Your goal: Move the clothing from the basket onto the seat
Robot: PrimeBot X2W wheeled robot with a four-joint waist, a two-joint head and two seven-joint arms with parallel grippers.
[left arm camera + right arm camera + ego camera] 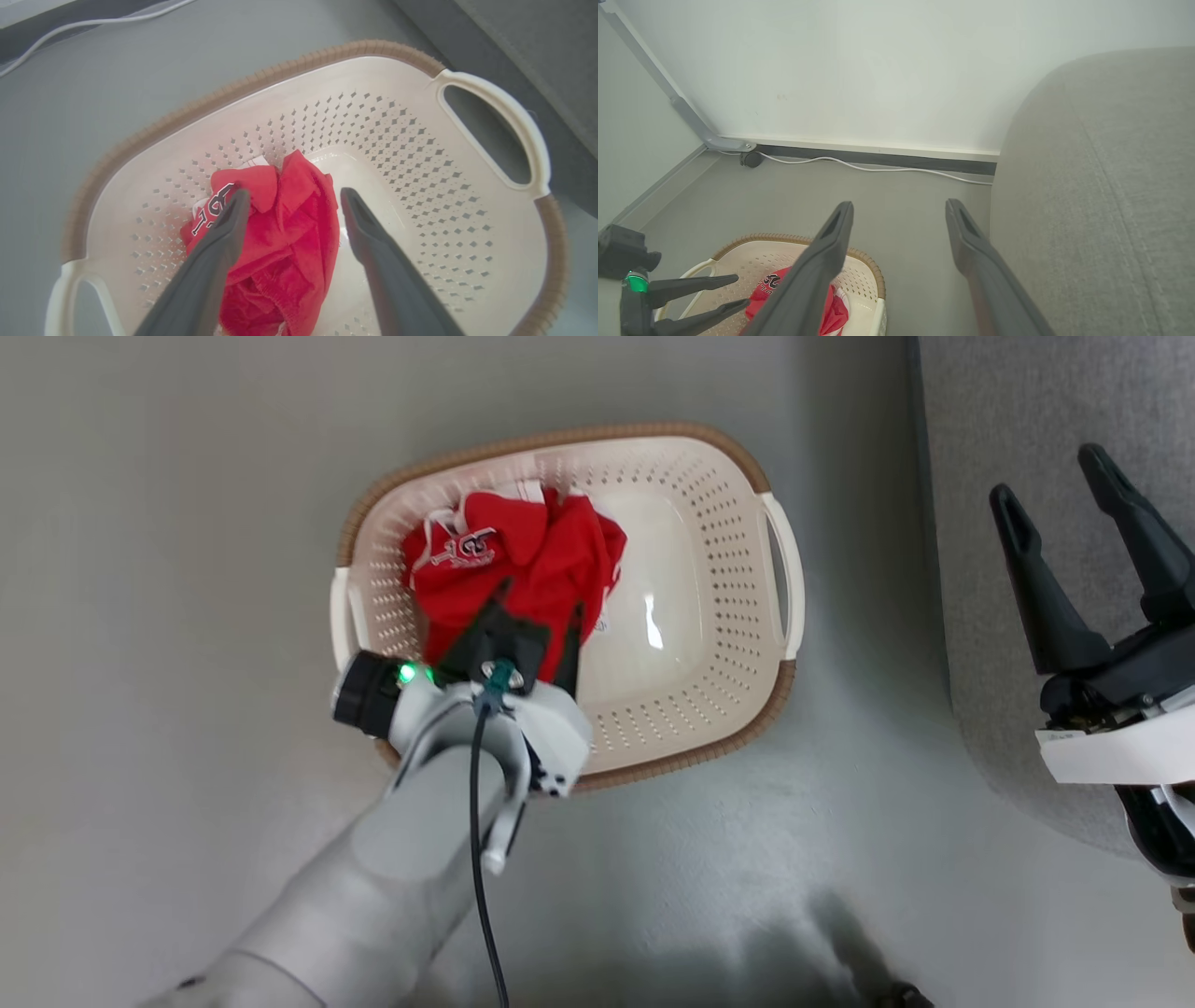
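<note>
The clothing [523, 555], a crumpled red bundle with white lettering, lies in the left half of the cream basket [728, 551] on the floor. My left gripper [540, 607] points down into the basket, open, its fingers either side of the bundle's top. In the left wrist view the open left gripper [295, 193] straddles the clothing [289, 233] inside the basket [420, 154]; contact is unclear. My right gripper [1047, 476] is open and empty over the grey seat [1027, 392]. The right wrist view shows the right gripper [900, 205] beside the seat [1111, 186].
The basket stands on grey floor just left of the seat's rounded edge. A white wall with a dark baseboard and a white cable [878, 168] runs behind. A grey slanted frame [686, 112] meets the floor at the back left.
</note>
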